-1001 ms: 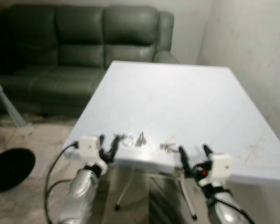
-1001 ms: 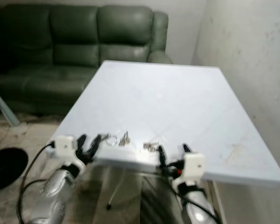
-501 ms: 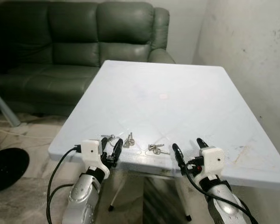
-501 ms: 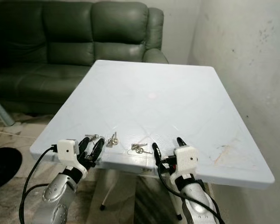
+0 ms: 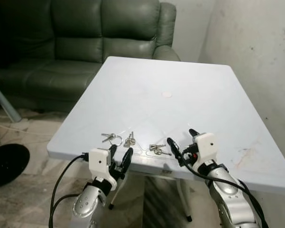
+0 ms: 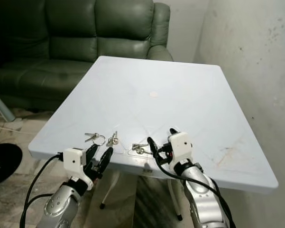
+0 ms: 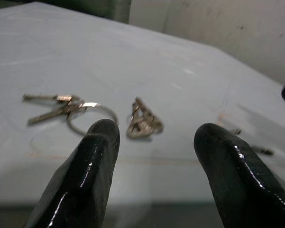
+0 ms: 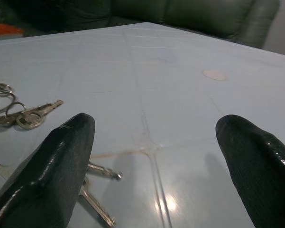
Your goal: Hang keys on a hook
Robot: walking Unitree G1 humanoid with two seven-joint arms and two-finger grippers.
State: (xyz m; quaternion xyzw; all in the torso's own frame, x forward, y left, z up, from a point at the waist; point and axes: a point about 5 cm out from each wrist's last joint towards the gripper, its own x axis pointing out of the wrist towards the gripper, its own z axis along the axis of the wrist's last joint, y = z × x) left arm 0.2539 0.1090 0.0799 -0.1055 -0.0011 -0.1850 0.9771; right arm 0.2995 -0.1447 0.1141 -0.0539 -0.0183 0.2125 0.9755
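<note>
A dark green leather sofa (image 5: 85,42) stands against the far wall, with a rough off-white plaster wall (image 5: 256,47) on the right and a worn stone floor (image 5: 23,190) below. In front of the sofa sits a square pale-blue plastic table (image 5: 180,80). Three bunches of silver keys lie in a row near its front edge: a ringed bunch (image 5: 110,137) on the left, a small tight bunch (image 5: 129,140) beside it, and a third bunch (image 5: 157,149) to the right.

The right gripper (image 5: 181,142) hovers over the table edge just right of the third bunch, fingers spread wide, empty. The left gripper (image 5: 119,157) sits at the table edge below the small bunch, fingers parted, grasping nothing.
</note>
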